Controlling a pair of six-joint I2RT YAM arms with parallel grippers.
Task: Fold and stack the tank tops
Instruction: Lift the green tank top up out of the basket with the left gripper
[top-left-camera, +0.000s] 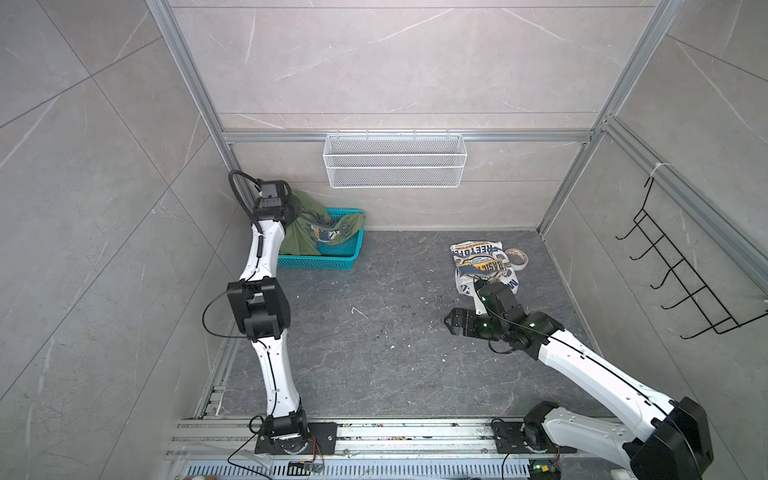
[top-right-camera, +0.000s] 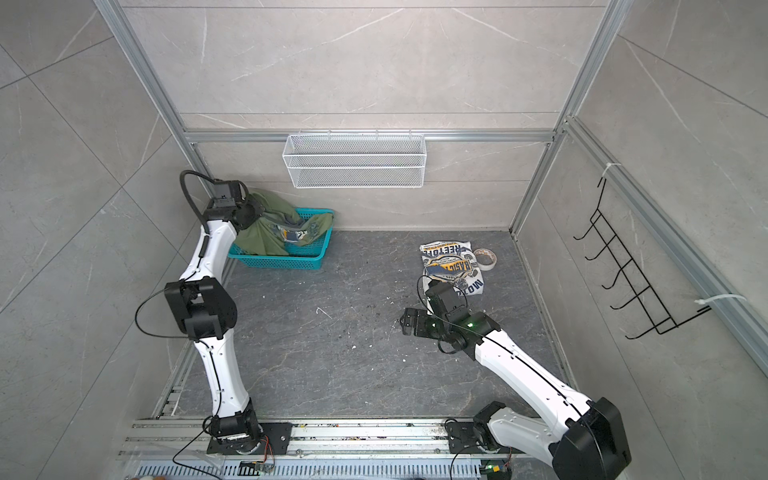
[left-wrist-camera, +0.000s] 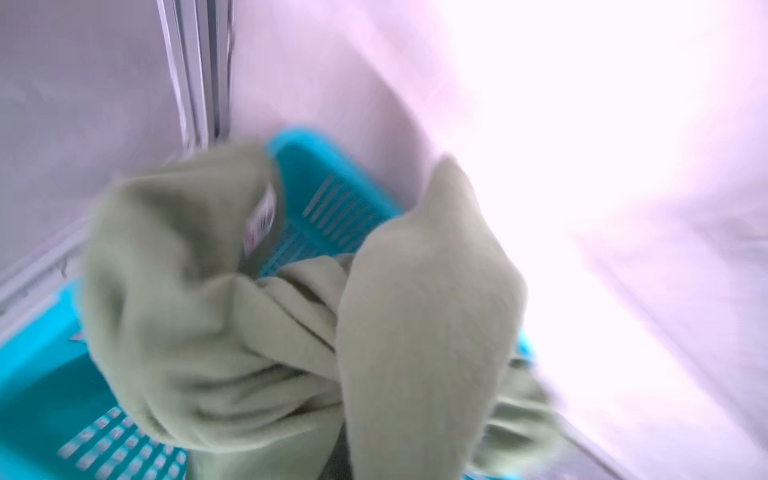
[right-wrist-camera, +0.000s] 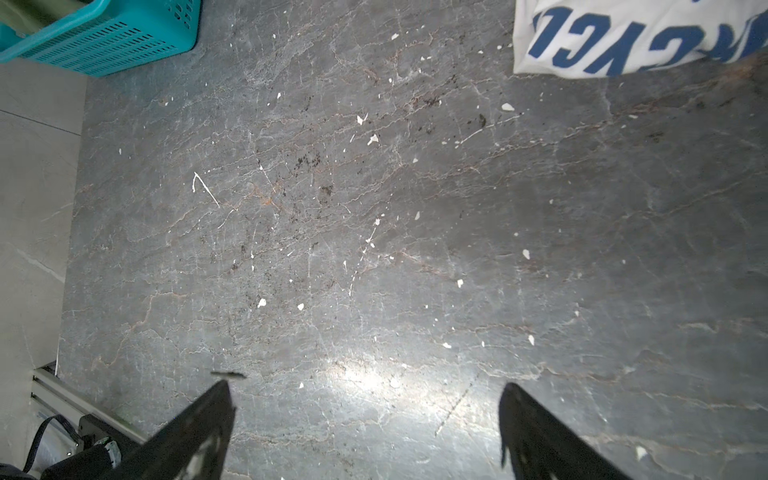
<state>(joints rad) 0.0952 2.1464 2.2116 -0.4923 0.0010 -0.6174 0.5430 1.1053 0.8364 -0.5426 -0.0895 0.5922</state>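
The olive green tank top (top-left-camera: 309, 232) with the navy-yellow chest print sits bunched in the teal slotted plastic basket (top-left-camera: 318, 262), one corner draped over the rim. The left gripper (top-left-camera: 296, 211) is pinched tight on a pulled-up fold of it, fingers buried in cloth. The folded white tank top (top-left-camera: 482, 262) lies on the dark grey stone-look table (top-left-camera: 374, 340), with a pale roll of tape (top-left-camera: 516, 258) just beside it. The right gripper (right-wrist-camera: 366, 388) is spread wide with nothing in it, over bare table near the white one.

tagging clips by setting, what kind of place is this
Probably a robot test cell dressed as a home corner, not a real room: grey marble-look tile panels set in a bare aluminium frame, and two white-and-black robot arms bolted to a metal rail.
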